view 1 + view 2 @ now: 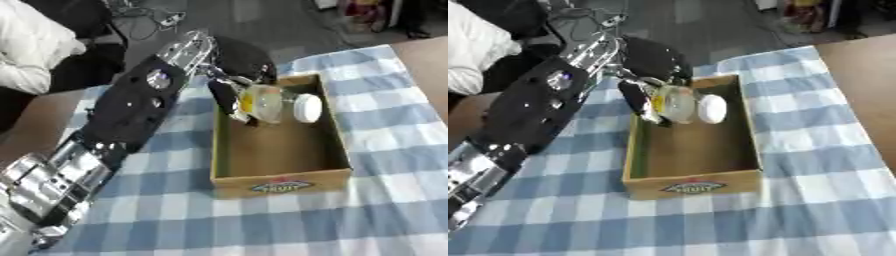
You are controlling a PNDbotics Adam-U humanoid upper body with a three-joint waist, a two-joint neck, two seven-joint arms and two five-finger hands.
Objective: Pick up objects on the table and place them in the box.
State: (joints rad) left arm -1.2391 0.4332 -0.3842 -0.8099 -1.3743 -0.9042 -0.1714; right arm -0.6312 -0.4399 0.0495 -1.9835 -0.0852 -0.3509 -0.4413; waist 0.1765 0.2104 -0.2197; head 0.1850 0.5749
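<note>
Our left hand (pixel 229 95) is above the box's back left corner, fingers open round a clear bottle (pixel 265 102) with white lid (pixel 307 108); checked cloth (pixel 367 220) covers the table, grey floor (pixel 262 22) beyond.

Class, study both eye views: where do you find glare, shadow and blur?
Left eye view: glare on the left arm's silver joints; the box wall shades its floor on the left. Right eye view: the bottle in the left hand is soft and smeared, its white lid washed out; the label on the box front is unreadable.
</note>
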